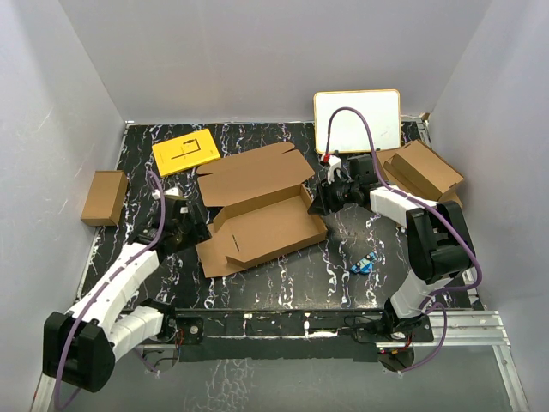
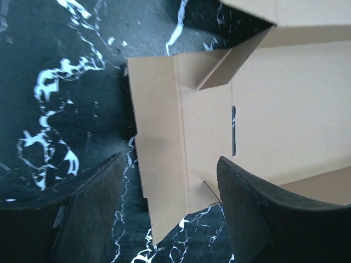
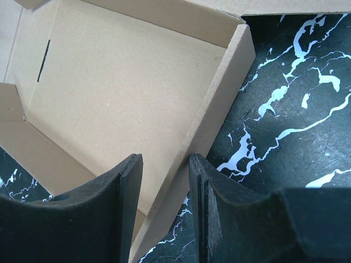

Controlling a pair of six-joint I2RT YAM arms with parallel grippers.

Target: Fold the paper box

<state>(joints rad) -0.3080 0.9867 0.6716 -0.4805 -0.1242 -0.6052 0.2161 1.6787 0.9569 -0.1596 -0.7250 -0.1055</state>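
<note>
The paper box (image 1: 262, 225) lies opened out mid-table, its lid panel (image 1: 253, 174) spread toward the back. My left gripper (image 1: 190, 227) is at its left end. In the left wrist view this gripper (image 2: 170, 160) is open, and the end flap (image 2: 159, 137) lies flat between the fingers, touching neither. My right gripper (image 1: 319, 199) is at the right end. In the right wrist view it (image 3: 164, 158) stands open astride the raised side wall (image 3: 219, 104), the right finger (image 3: 205, 197) close against the wall's outer face and the left finger (image 3: 123, 203) over the box floor (image 3: 120, 82).
A yellow card (image 1: 184, 152) lies at the back left and a small brown box (image 1: 105, 197) at the left edge. A whiteboard (image 1: 357, 120) leans at the back right, with more cardboard (image 1: 425, 172) beside it. A small blue object (image 1: 363, 264) lies at the front right.
</note>
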